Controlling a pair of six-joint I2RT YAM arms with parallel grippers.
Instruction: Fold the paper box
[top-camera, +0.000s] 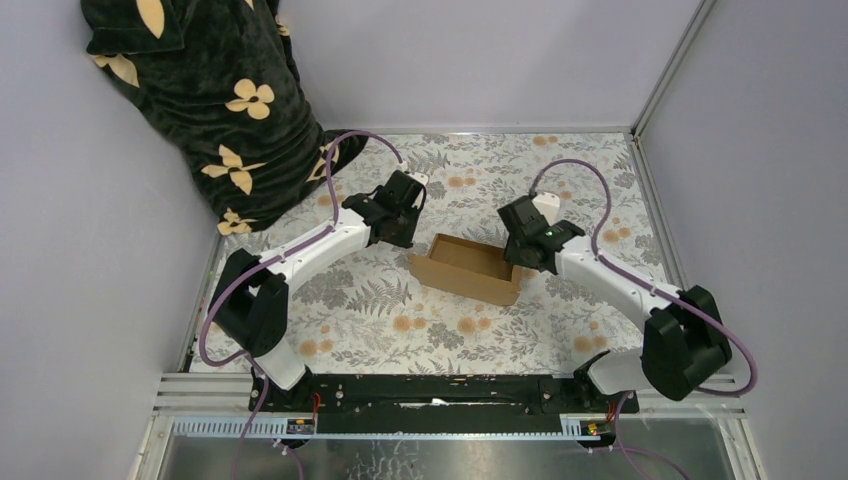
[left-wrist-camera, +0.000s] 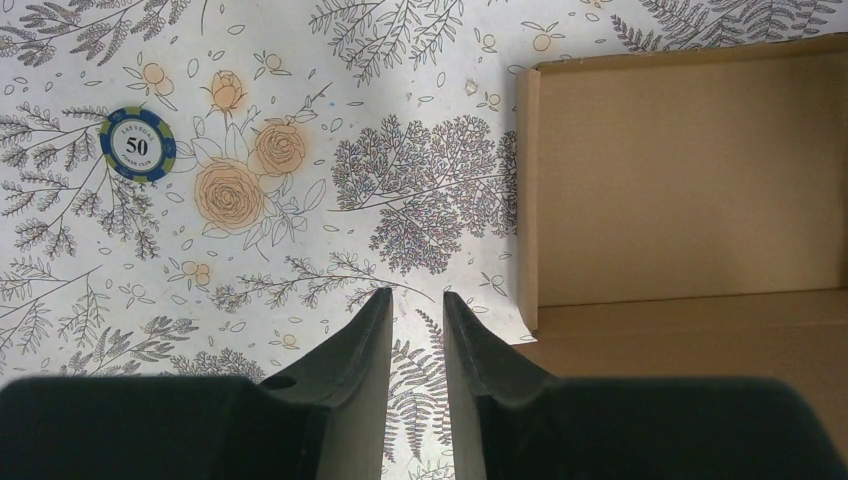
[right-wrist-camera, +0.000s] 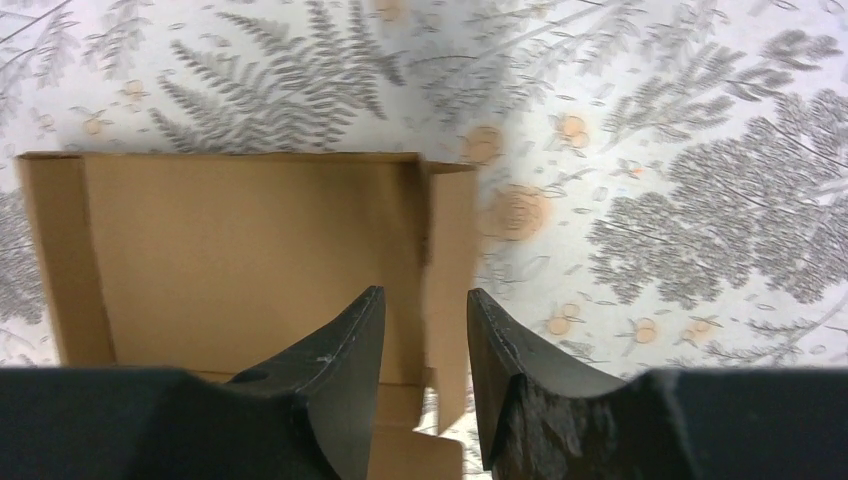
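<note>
The paper box (top-camera: 463, 268) is a shallow brown cardboard tray with raised walls, standing open-topped on the flowered table mid-way between the arms. My left gripper (top-camera: 400, 222) hovers just off the box's left end. In the left wrist view the left gripper (left-wrist-camera: 416, 298) stands open over bare tablecloth, with the box (left-wrist-camera: 690, 170) to its right. My right gripper (top-camera: 530, 250) is over the box's right end. In the right wrist view the right gripper (right-wrist-camera: 425, 296) is open, and the box's blurred end flap (right-wrist-camera: 450, 250) stands loose in line with the gap, beside the box floor (right-wrist-camera: 240, 250).
A blue poker chip marked 50 (left-wrist-camera: 137, 144) lies on the cloth left of the left gripper. A dark cloth with yellow flowers (top-camera: 210, 100) hangs at the back left corner. Grey walls and a metal rail (top-camera: 655, 200) close in the table.
</note>
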